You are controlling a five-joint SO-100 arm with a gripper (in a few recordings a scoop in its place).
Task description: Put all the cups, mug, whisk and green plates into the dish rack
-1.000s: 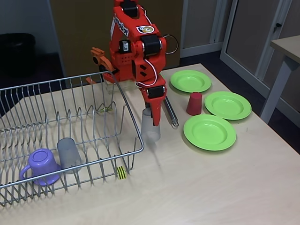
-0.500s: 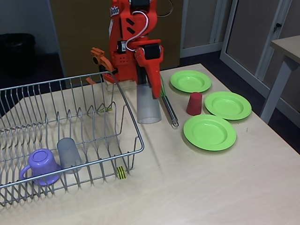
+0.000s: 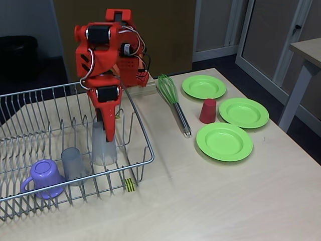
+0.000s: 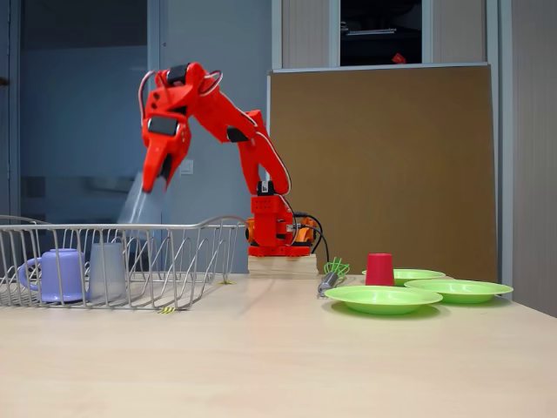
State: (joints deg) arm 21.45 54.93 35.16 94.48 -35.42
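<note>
The orange gripper (image 3: 107,131) is clamped on a translucent grey tumbler (image 3: 103,146) and holds it in the air above the dish rack's floor, over the rack's right half as the high fixed view shows it; the low side view puts the tumbler's lower part below the rack's top rail (image 4: 174,228). It hangs mouth down with its long axis close to upright, the open rim wider than the base, leaning slightly in the side view. That seems sensible for draining and for slipping over the prongs. Two things already stand in the rack near its front left corner, both mouth down: a lilac mug (image 3: 42,176) with its handle toward the left edge, and just beside it to the right a second grey tumbler (image 3: 73,164). The held tumbler sits to the right of these, near but apart, likely aimed at the free spot beside them. Out on the table's right half lie three lime-green plates, one toward the back edge (image 3: 203,86), one toward the right edge (image 3: 244,112) and one nearest the front (image 3: 224,141), with a red cup (image 3: 207,111) upside down between them. The green whisk (image 3: 173,103) lies flat between rack and plates, loops toward the back edge, handle toward the front.
</note>
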